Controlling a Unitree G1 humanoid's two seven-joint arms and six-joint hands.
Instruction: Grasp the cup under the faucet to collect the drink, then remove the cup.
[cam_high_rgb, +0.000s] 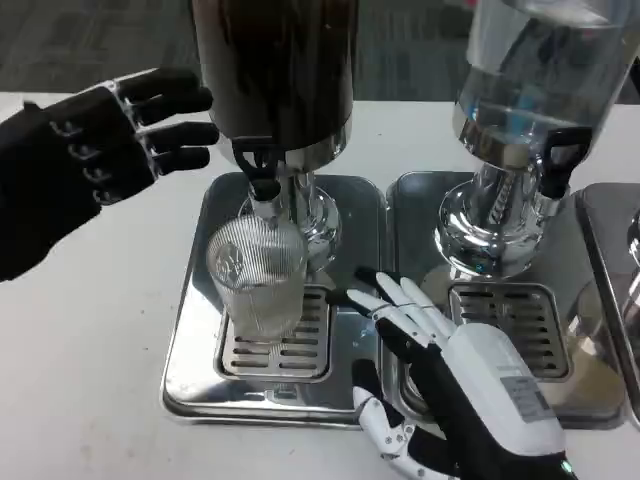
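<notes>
A clear ribbed cup (258, 275) stands on the drip grate (300, 350) of the left steel tray (195, 330), right under the black faucet (262, 185) of the dark drink dispenser (275, 70). My left hand (100, 150) hovers at the upper left, fingers spread and pointing toward the faucet, a short way from it and holding nothing. My right hand (440, 380) lies low at the front, to the right of the cup, fingers apart and empty, a small gap from the glass.
A second dispenser (540, 80) with clear liquid stands on its own tray (420, 220) to the right, with a black faucet (558, 160). Another tray edge (610, 260) shows at the far right. White table lies to the left.
</notes>
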